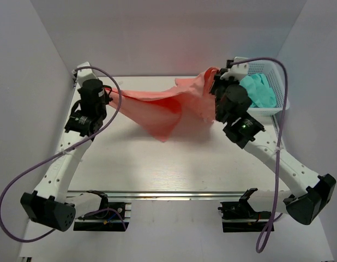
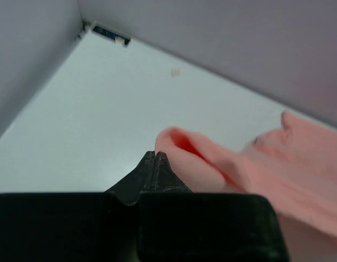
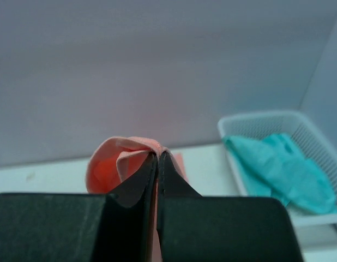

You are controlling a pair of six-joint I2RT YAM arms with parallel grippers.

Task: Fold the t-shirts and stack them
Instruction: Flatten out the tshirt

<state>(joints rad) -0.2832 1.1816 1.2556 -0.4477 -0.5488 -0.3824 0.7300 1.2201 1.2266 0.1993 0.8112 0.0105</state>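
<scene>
The pink shirt [image 1: 163, 109] is held stretched over the far edge of the desk [image 1: 174, 169], clamped in the left gripper [image 2: 156, 158] and right gripper [image 3: 158, 157]; spreading is judged in hand, and flat lowering is called for next.

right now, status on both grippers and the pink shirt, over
Left gripper shut on salmon-pink shirt, right gripper shut on it too. Shirt strung between them, sagging, not yet folded. Teal shirt in white basket, close by right gripper.

Pale grey-lilac walls [image 1: 157, 33] rise along the left, far and right edges of the white table [image 1: 174, 164], under soft light.
</scene>
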